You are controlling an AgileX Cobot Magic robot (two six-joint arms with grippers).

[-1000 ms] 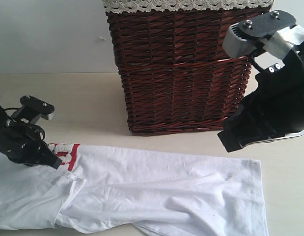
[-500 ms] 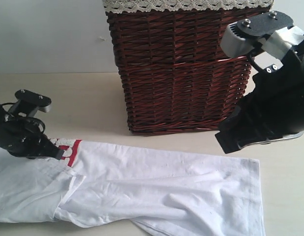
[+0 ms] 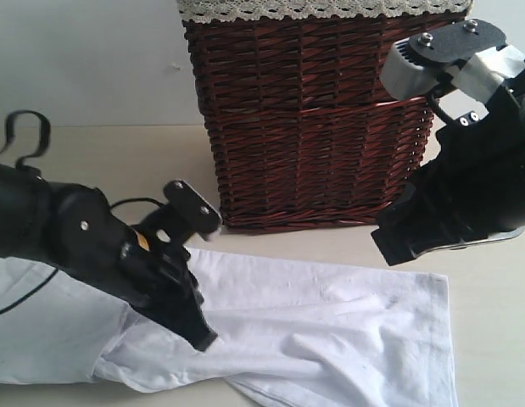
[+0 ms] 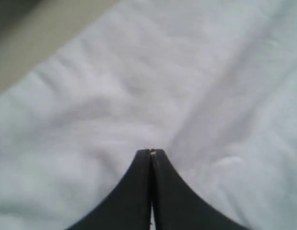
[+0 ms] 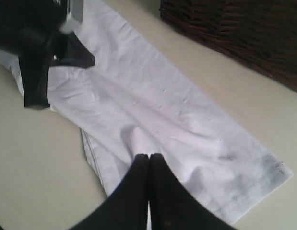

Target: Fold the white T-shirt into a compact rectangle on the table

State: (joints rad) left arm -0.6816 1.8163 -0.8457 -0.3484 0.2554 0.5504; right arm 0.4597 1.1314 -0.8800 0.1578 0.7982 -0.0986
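Observation:
The white T-shirt (image 3: pixel 330 331) lies flat and wrinkled across the table (image 3: pixel 118 170), folded into a long band. Its red-outlined letters are hidden under the left arm. My left gripper (image 3: pixel 201 337) is shut and points down at the middle of the cloth. In the left wrist view its jaws (image 4: pixel 150 151) are closed just above the white fabric (image 4: pixel 114 96), with nothing visibly pinched. My right gripper (image 3: pixel 389 246) hangs above the shirt's right end. The right wrist view shows it (image 5: pixel 149 155) shut and empty over the cloth (image 5: pixel 153 110).
A tall brown wicker basket (image 3: pixel 313 119) with a lace-trimmed lining stands just behind the shirt; its base shows in the right wrist view (image 5: pixel 244 28). Bare table (image 5: pixel 42 167) lies in front of the shirt. The left arm (image 5: pixel 38 43) shows there too.
My left arm has swung right from the shirt's left end to its middle and now covers the red letters. The right arm has barely moved.

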